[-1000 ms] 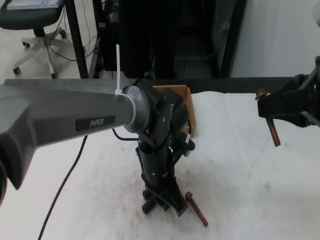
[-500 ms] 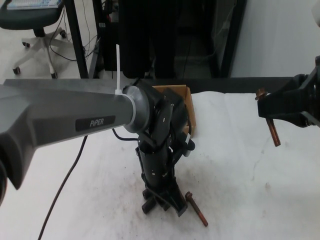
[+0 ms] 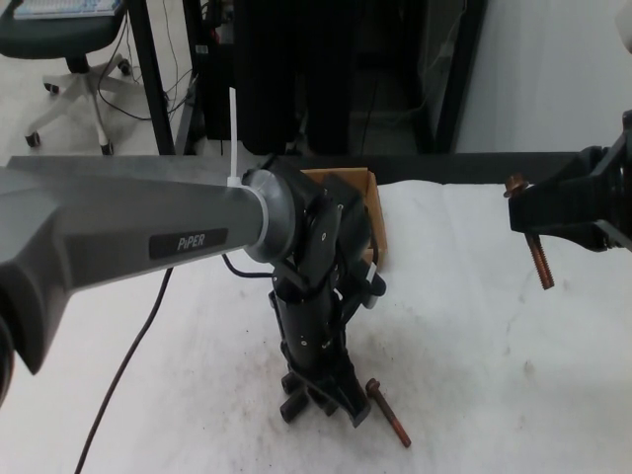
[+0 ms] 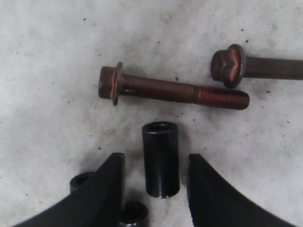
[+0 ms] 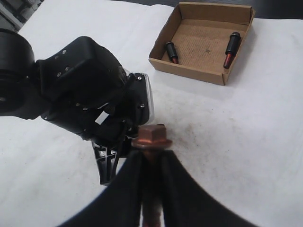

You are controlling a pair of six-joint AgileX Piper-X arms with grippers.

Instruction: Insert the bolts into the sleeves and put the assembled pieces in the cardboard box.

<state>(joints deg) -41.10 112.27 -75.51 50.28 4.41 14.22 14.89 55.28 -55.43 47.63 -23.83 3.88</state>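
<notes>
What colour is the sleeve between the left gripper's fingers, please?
Black sleeve; left wrist view shows it best.

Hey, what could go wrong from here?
The left gripper is open around a lying sleeve; it may roll or slip at closing. Two more sleeves sit right by one finger and could get knocked. The right gripper holds its bolt near the head, so it may tilt.

Grey arm tube [image 3: 109,222], black wrist [image 3: 321,247], white zip tie [image 3: 234,138], black cable [image 3: 123,370]
</notes>
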